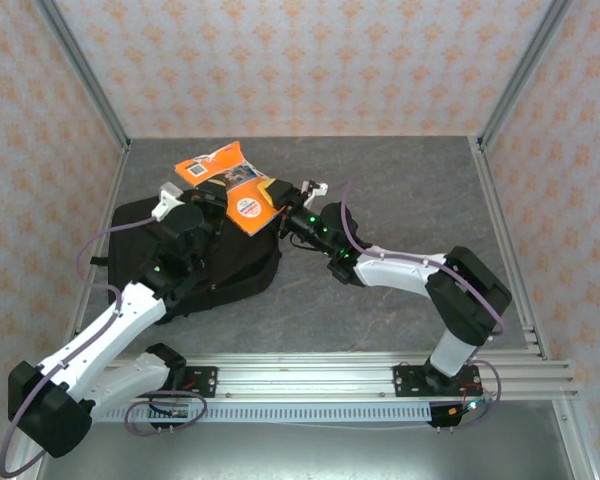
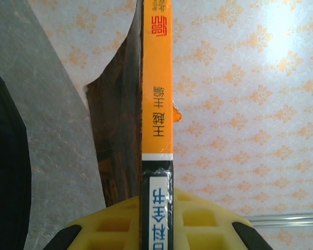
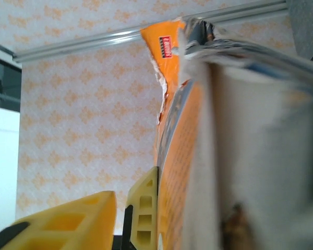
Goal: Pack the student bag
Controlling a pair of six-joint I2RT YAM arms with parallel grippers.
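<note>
Left hand (image 2: 156,213) clamped on the spine of the orange paperback book (image 1: 230,180), right hand (image 1: 278,192) at its cover, grip I cannot tell, both over the large black fabric backpack (image 1: 220,265) lying on the grey desk (image 1: 410,220), left side.

Large black soft fabric backpack (image 1: 242,268) lies flat on the grey stone-patterned tabletop (image 1: 410,190), left of centre and nearer the left wall than the right. The body is slumped, not upright. Outline is lumpy and rounded, with the fullest bulge toward the table's middle. The cloth is dull and matte, and a small dark tab sticks out at its left side. From above, an orange paperback book (image 1: 230,185) overlaps its far edge. Whether the zip is open cannot be told. In the left wrist view a curved black fabric edge (image 2: 5,177) sits at frame left.
</note>
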